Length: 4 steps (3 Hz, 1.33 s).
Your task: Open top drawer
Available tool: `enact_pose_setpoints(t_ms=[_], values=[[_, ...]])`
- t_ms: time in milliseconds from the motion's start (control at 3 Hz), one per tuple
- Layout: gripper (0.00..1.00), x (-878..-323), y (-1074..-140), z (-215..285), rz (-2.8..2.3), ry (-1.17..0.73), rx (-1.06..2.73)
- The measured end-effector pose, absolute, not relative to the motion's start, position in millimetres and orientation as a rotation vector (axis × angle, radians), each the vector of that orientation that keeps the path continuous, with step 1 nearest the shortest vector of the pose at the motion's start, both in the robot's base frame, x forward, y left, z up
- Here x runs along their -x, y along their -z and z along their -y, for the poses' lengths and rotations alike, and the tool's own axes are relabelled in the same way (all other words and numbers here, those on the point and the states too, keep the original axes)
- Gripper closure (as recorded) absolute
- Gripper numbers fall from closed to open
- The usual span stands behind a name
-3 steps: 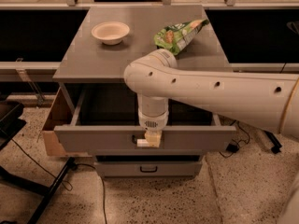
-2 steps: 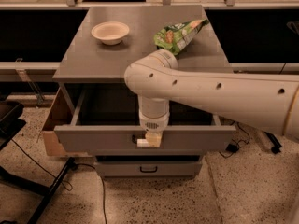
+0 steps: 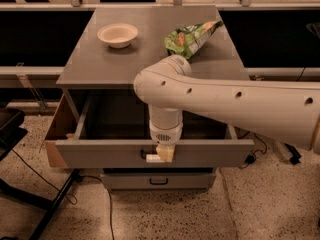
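Top drawer (image 3: pixel 100 154) – out | hand (image 3: pixel 164 155) – at its front | bowl (image 3: pixel 117 35) – on cabinet (image 3: pixel 150 69)

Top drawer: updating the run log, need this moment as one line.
top drawer: open | gripper: at drawer front, centre | cabinet top: bowl, green bag

We count two drawers: one top drawer (image 3: pixel 100 154) and one lower drawer (image 3: pixel 130 180) beneath it. Above and behind the top drawer we count one bowl (image 3: pixel 117 35) and one green snack bag (image 3: pixel 192 36). We count one arm (image 3: pixel 240 104) and one gripper (image 3: pixel 165 154), at the top drawer's front panel.
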<state>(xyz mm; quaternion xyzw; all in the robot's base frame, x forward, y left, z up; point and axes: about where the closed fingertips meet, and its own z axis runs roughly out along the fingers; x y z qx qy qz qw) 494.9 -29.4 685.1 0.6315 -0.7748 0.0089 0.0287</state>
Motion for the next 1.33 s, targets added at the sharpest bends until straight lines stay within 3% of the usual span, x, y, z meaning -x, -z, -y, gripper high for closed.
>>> enact_pose_setpoints(t_ms=[667,1000,1333], values=[[1.0,-480.2,-688.1,33.9,2.377,-0.03,-1.935],[1.0,-431.7,-699.4,44.7,2.351,-0.037,-1.896],[1.0,-332.1,-730.3,65.4,2.318,-0.059,-1.814]])
